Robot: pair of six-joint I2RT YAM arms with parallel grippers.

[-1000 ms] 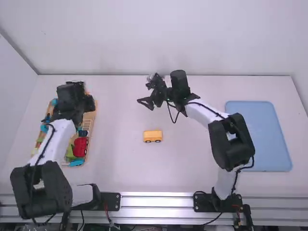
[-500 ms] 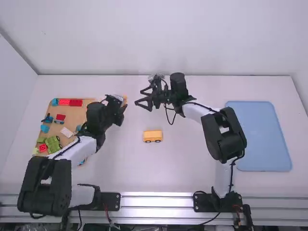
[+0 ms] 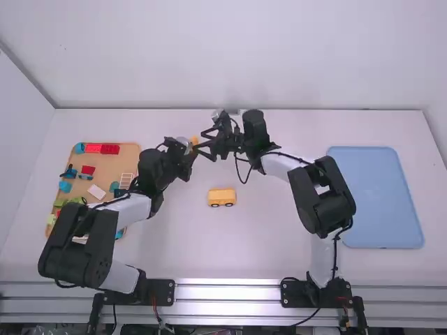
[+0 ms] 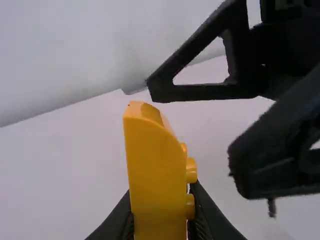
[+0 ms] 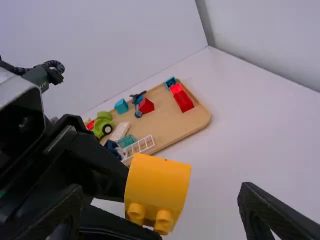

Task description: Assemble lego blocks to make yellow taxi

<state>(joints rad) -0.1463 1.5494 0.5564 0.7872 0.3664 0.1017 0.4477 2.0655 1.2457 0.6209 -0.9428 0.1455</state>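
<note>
"How far along is it?"
"The wheeled yellow base (image 3: 222, 197) stands mid-frame on the worktop (image 3: 174, 237); the curved yellow block (image 5: 158, 182) isn't on it yet."
"Who's got the block?"
"Left end effector (image 4: 159, 217), pinching it, upper middle. The right end effector (image 4: 196, 125) is spread open beside it. Handover, then stacking, remain, I'd guess."

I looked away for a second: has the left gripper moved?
Yes: the left gripper has moved rightward in the high view, from over the wooden tray to beyond its right edge.
</note>
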